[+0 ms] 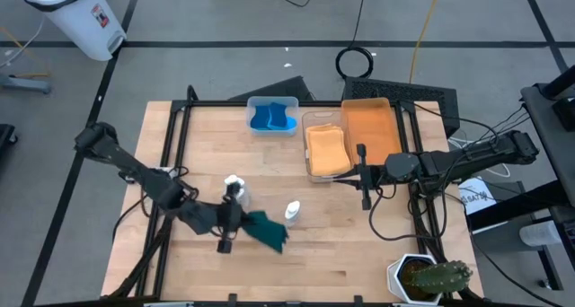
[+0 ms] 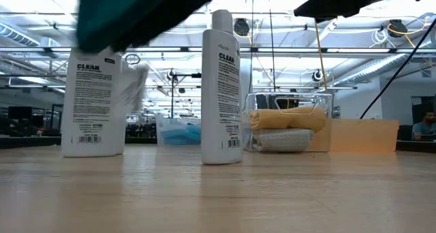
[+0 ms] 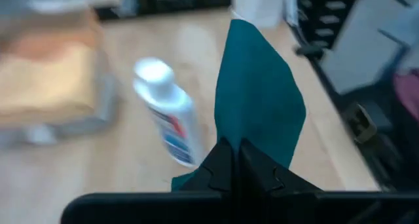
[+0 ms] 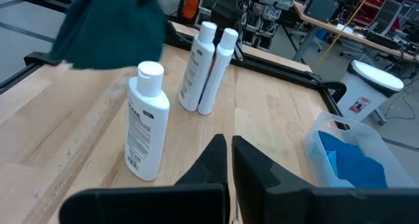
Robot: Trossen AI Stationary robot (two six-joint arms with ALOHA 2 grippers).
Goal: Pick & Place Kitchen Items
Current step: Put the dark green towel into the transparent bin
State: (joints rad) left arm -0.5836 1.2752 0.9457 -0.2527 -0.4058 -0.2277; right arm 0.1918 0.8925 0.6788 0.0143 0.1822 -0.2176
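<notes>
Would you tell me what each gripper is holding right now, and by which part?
The left gripper pinches the dark green cloth by one edge, so it hangs lifted above the table. The right gripper is shut and holds nothing.

green cloth (image 2: 136,15) blurred (cropped), bin contents unclear

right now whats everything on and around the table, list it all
green cloth: one, dark teal-green, hanging from the left pincer above the table's front middle
bottles: three, white; two together by the left pincer, one apart to their right
blue cloths: a few, in the clear bin at the back middle
yellow cloth: one, mustard, on top in the clear bin right of it
grey cloth: under the yellow one
tray: one, orange, back right
cactus: one, white pot, front right corner
waste bin: one, white, on the floor back left
left pincer: shut on the green cloth
right pincer: shut, empty, by the tray
</notes>
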